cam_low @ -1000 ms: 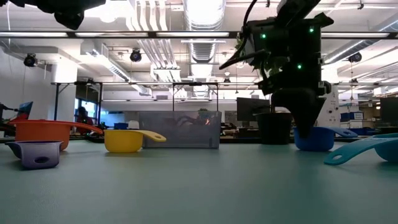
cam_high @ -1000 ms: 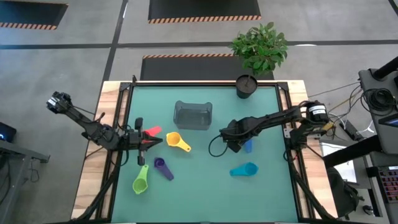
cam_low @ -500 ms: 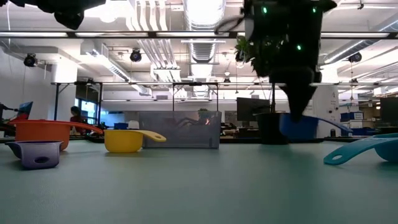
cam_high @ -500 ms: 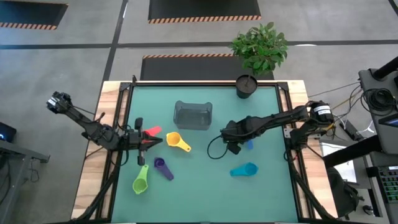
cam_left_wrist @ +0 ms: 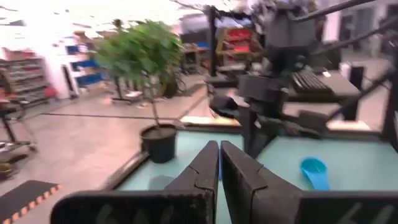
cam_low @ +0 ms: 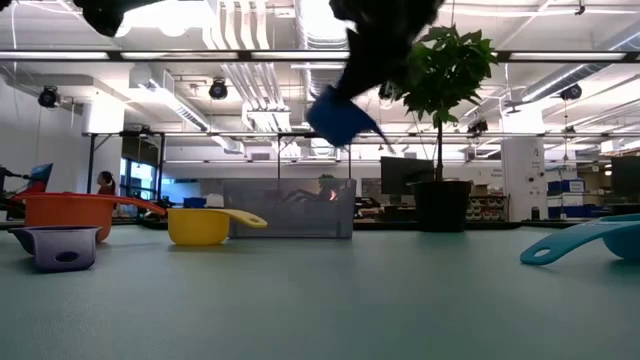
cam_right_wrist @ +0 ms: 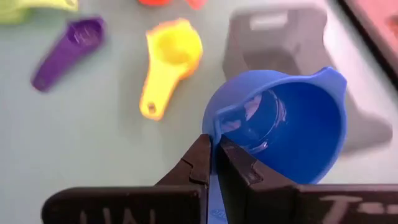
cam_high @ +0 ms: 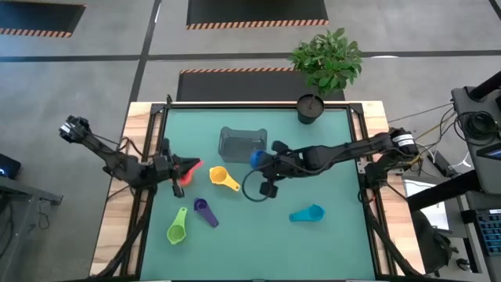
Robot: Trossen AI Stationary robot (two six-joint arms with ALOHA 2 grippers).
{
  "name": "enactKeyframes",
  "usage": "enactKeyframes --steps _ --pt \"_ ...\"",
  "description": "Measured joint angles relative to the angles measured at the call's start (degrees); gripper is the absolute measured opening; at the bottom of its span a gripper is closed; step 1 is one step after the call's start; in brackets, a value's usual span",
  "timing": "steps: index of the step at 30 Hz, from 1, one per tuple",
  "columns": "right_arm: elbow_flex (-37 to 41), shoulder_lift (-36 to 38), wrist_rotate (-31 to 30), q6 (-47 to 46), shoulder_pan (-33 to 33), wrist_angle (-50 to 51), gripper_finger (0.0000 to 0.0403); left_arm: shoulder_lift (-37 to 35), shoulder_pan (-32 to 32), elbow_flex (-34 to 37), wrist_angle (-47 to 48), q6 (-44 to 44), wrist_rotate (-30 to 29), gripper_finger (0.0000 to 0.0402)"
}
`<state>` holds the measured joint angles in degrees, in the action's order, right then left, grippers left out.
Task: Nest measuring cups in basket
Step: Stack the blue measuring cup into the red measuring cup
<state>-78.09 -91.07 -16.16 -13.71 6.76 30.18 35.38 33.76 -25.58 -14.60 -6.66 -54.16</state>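
My right gripper (cam_high: pixel 268 162) is shut on a blue measuring cup (cam_high: pixel 257 158), which hangs in the air (cam_low: pixel 340 116) just right of the grey basket (cam_high: pixel 243 145). My left gripper (cam_high: pixel 181 171) is shut and empty by the table's left edge, beside a red-orange cup (cam_high: pixel 192 165). Resting on their bottoms on the table are a yellow cup (cam_high: pixel 223 178), a purple cup and a green cup; a cyan cup (cam_high: pixel 307 213) lies tipped, with its handle down on the table. The basket stands on the table, with nothing visible inside. My right gripper pinches the blue cup's flat handle (cam_right_wrist: pixel 213 182) between its two fingers, close to the bowl. The fingers reach in from the table's right and lie along the handle. The cup is lifted clear and tilted, its bowl (cam_right_wrist: pixel 292 134) ahead of the fingertips.
A black plant pot (cam_high: pixel 311 108) with a leafy plant stands at the far right corner. Wooden rails (cam_high: pixel 145 227) border the green table top. The near middle of the table between the purple and cyan cups is bare.
My right gripper has shut on the blue cup's handle, lifted it clear of the table and carried it left and up toward the basket; the cup has tipped. My left gripper has risen slightly and moved a little toward the table's far side.
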Motion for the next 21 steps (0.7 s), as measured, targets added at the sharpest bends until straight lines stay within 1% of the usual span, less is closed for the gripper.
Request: enactKeyframes --steps 3,5,12,16,21 --pt "-3.2 -2.4 2.2 3.8 -0.8 -3.3 0.0009 -2.2 0.0 0.0 -1.2 -2.2 -2.1 0.0000" --pt "-5.8 -4.8 3.0 6.3 -1.2 -3.4 0.0009 -3.8 0.0 0.0 -1.8 -3.1 -2.4 0.0000" --pt "-17.3 -14.7 3.0 18.0 -1.7 -7.1 0.0009 -8.9 0.1 0.7 -1.8 -2.8 -2.4 0.0000" --pt "-24.9 -21.0 3.1 23.3 -2.1 -7.1 0.0009 -10.7 0.1 2.4 -1.5 -2.3 -2.3 0.0000" --pt "-34.6 -28.6 3.1 29.8 -2.7 -6.9 0.0009 -12.7 0.1 2.7 -1.7 -1.8 -2.3 0.0000"
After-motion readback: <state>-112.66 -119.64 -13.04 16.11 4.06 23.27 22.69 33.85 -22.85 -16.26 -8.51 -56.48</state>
